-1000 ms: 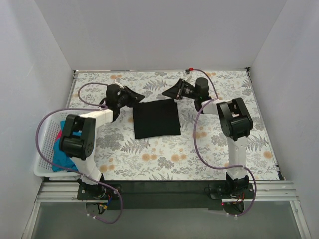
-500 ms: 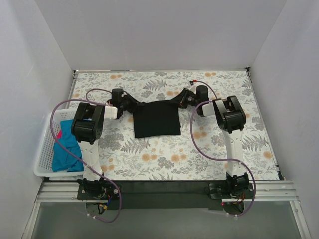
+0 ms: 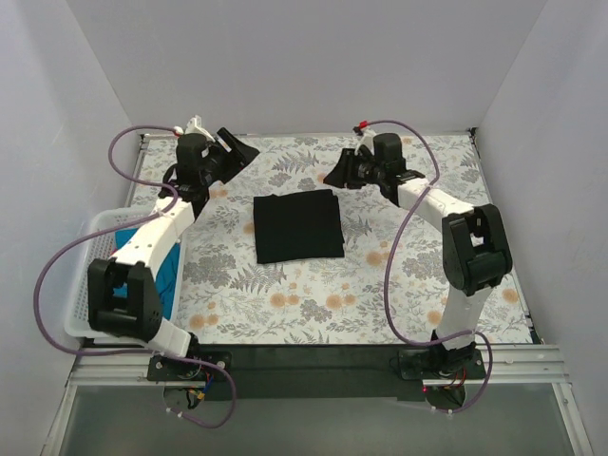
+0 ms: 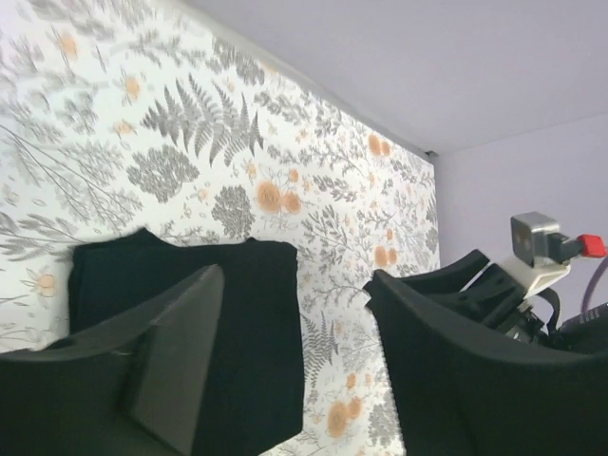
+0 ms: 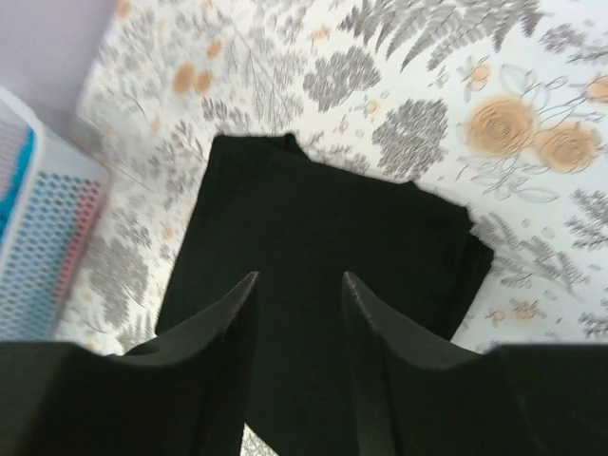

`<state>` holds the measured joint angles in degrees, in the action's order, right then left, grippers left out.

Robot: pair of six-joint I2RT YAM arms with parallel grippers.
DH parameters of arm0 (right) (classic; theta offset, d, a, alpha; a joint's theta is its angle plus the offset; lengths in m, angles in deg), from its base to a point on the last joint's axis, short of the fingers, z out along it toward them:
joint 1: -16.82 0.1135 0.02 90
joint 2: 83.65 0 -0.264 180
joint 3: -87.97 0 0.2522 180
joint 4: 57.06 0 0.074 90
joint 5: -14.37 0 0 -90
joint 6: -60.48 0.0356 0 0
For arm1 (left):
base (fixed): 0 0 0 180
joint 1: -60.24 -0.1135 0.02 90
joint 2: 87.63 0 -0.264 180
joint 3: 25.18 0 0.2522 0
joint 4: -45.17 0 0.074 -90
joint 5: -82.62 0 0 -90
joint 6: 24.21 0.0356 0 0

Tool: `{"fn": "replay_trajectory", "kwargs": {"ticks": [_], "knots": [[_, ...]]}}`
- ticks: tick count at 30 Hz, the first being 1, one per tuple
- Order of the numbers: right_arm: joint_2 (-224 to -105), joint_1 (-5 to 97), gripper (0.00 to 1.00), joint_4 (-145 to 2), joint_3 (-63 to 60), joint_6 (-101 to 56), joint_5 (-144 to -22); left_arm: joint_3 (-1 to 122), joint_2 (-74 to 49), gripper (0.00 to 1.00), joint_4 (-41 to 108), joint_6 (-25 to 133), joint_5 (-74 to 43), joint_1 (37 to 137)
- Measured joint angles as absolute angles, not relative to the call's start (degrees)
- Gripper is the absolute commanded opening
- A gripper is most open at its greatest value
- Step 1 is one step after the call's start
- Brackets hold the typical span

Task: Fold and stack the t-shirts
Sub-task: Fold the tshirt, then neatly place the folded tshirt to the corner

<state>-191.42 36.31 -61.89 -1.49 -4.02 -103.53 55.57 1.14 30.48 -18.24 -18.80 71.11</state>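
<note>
Left gripper (image 3: 235, 149): jaws wide apart, empty, raised over far-left of floral table (image 3: 380, 304), touching nothing. White basket (image 3: 84, 285) at left edge, teal t-shirt (image 5: 11, 185) inside. Black t-shirt (image 3: 298, 226): folded rectangle, flat at table centre, between both grippers, clear of each. Right gripper (image 3: 332, 175): jaws partly apart, empty, above shirt's far-right corner.

The floral table (image 3: 380, 285) carries a folded black t-shirt (image 3: 297, 226) and a white basket (image 3: 84, 275).
</note>
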Motion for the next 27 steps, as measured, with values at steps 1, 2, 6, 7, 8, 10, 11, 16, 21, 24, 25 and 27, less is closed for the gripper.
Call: {"fn": "replay_trajectory", "kwargs": {"ticks": [1,2,6,7,8,10,11,16,21,24,25,27], "knots": [[-189.9,38.2,0.51,-64.5,-1.5,-6.9,-101.3,55.7,-1.5,0.7,29.2,-17.2,-17.7,71.3],[-188.8,40.5,0.54,-67.0,-1.5,-9.4,-99.0,55.7,-4.0,0.73,27.5,-16.3,-16.6,71.6],[-187.5,51.5,0.61,-75.3,-1.4,-17.6,-90.7,52.7,-12.2,0.88,20.9,-13.0,-12.5,72.5],[-187.6,54.6,0.63,-77.0,-1.4,-19.4,-88.4,51.6,-13.9,0.9,19.1,-12.2,-11.3,72.7],[-187.7,57.3,0.65,-78.7,-1.4,-20.9,-86.3,50.2,-15.4,0.91,17.6,-11.4,-10.3,72.8],[-188.8,62.8,0.67,-82.3,-2.5,-23.6,-82.8,47.3,-17.5,0.92,14.3,-9.8,-8.5,72.8],[-190.0,65.3,0.66,-83.7,-3.9,-24.8,-81.1,46.0,-18.3,0.92,12.7,-9.2,-7.8,72.8],[-197.0,72.7,0.67,-87.5,-11.0,-29.2,-75.1,41.1,-20.8,0.92,4.6,-8.1,-4.4,72.8],[-202.3,75.9,0.66,-89.4,-15.8,-31.8,-71.9,38.0,-23.1,0.92,-1.2,-9.7,-0.6,72.7],[-205.1,76.8,0.64,-90.3,-17.7,-32.7,-70.0,36.4,-23.6,0.91,-3.4,-10.9,1.2,72.3],[-205.9,77.0,0.64,-90.4,-18.1,-32.9,-69.3,35.9,-23.6,0.91,-4.0,-11.2,1.5,72.3],[-207.3,77.2,0.61,-90.3,-18.4,-33.5,-68.2,35.7,-23.6,0.9,-5.2,-11.8,1.9,72.4]]}}
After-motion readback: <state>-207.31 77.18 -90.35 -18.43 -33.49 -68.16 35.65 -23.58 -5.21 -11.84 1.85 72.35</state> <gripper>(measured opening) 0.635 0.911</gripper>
